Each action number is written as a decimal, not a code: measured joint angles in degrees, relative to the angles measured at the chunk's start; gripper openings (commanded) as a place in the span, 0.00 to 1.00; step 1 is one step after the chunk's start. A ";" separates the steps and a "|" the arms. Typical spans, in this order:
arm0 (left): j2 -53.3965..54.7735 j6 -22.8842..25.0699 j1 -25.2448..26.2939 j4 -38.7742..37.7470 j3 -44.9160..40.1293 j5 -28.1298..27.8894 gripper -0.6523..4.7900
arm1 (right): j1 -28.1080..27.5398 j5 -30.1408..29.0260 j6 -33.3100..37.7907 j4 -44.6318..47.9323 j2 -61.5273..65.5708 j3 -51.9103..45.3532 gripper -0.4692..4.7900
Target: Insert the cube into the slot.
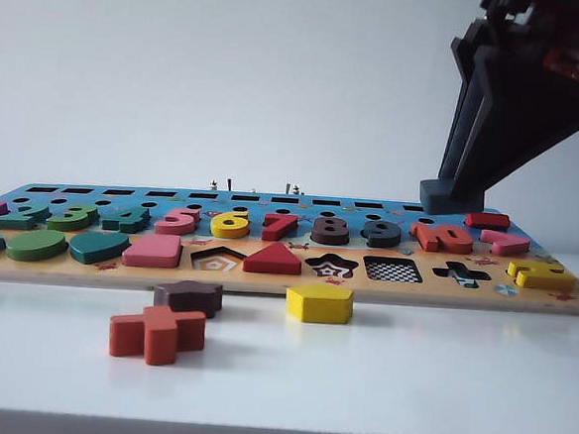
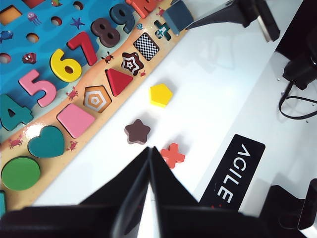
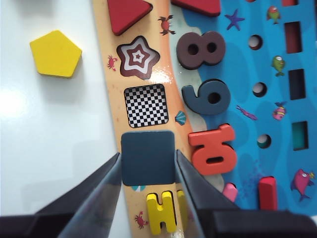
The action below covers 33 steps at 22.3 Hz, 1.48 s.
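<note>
The cube [image 3: 147, 166], a flat dark navy square block, sits between the fingers of my right gripper [image 3: 147, 155], which is shut on its two sides. It hangs above the right part of the puzzle board [image 1: 285, 281], just beside the slot [image 3: 145, 105], the square cut-out with the checkered floor. In the exterior view the cube [image 1: 450, 197] is held well above the board, right of the slot [image 1: 393, 269]. My left gripper [image 2: 149, 149] is shut and empty, over the white table near the loose pieces. The left wrist view also shows the cube [image 2: 178, 16] and the slot [image 2: 146, 46].
A yellow block [image 1: 319, 303], a brown star [image 1: 188, 296] and an orange cross [image 1: 158, 332] lie loose on the table in front of the board. Number pieces and shape pieces fill much of the board; the star cut-out [image 3: 137, 57] and cross cut-out [image 1: 461, 273] flank the slot.
</note>
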 measured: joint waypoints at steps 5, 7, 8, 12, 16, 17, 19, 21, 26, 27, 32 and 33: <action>-0.02 0.00 0.00 0.00 0.00 0.00 0.16 | 0.00 -0.22 -1.11 1.51 2.89 0.00 0.27; 0.00 0.00 0.00 0.00 0.00 0.00 0.16 | 0.00 -0.22 -1.11 2.89 4.04 0.02 0.27; 0.00 0.00 0.00 0.00 0.00 0.00 0.16 | 0.00 -0.24 -1.14 3.58 4.72 0.02 0.27; -0.02 0.00 0.00 0.00 0.00 0.00 0.16 | 0.00 -0.39 -1.11 4.55 6.40 0.00 0.27; 0.00 0.00 0.00 0.00 0.00 0.00 0.16 | 0.04 -1.31 -1.14 5.62 6.84 0.00 0.27; -0.02 0.00 0.00 0.00 0.00 0.00 0.16 | 0.07 -1.49 -1.14 5.97 6.86 0.00 0.27; 0.00 0.00 0.00 0.00 0.00 0.00 0.16 | 0.07 -1.49 -1.11 6.80 7.43 0.02 0.27; -0.02 0.00 0.00 0.00 0.00 0.00 0.16 | 0.09 -1.51 -1.07 6.86 7.89 0.02 0.27; -0.02 0.00 0.00 0.00 0.00 0.00 0.16 | 0.11 -1.51 -1.07 7.02 8.46 0.00 0.27; 0.00 0.00 0.00 0.00 0.00 0.00 0.16 | 0.11 -1.70 -1.07 7.06 8.46 0.00 0.27; 0.00 0.00 0.00 0.00 0.00 0.00 0.16 | 0.13 -2.54 -1.05 8.00 8.48 0.02 0.27; 0.00 0.00 0.00 0.00 0.00 0.00 0.16 | 0.13 -2.54 -1.05 8.11 8.57 0.02 0.27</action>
